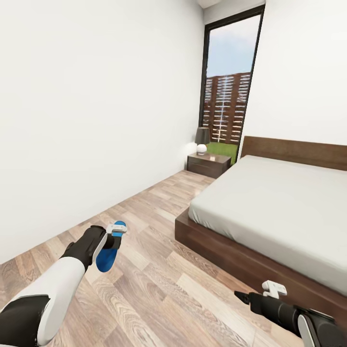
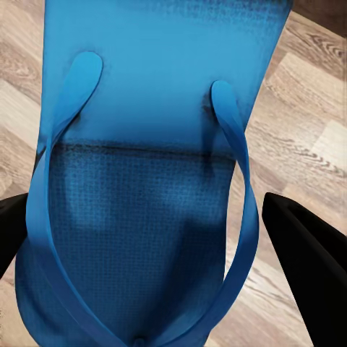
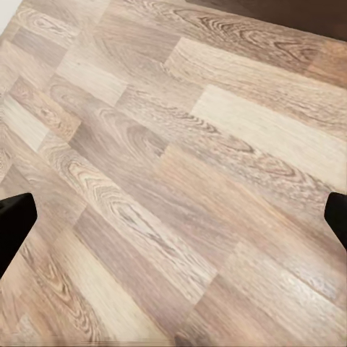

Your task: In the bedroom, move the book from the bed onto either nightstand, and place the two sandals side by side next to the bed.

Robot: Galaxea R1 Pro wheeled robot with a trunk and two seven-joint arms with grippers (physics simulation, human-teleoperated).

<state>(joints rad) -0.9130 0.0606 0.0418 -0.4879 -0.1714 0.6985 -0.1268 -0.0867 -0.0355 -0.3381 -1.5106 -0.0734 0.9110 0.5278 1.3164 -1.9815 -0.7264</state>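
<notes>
My left gripper (image 1: 114, 241) is shut on a bright blue sandal (image 1: 105, 260), held well above the wood floor to the left of the bed (image 1: 270, 207). Up close, the sandal (image 2: 144, 144) shows its strap side, with a dark finger (image 2: 307, 253) at each edge. My right gripper (image 1: 241, 295) hangs open and empty near the bed's front corner; its open jaws (image 3: 173, 220) frame bare floor planks. A dark-brown nightstand (image 1: 208, 165) stands by the headboard at the far wall. The book is out of view.
A small lamp (image 1: 202, 140) sits on the nightstand. A tall black-framed window (image 1: 226, 96) is behind it. A white wall (image 1: 86, 120) runs along the left. The wood floor (image 1: 159, 270) forms an aisle between wall and bed frame.
</notes>
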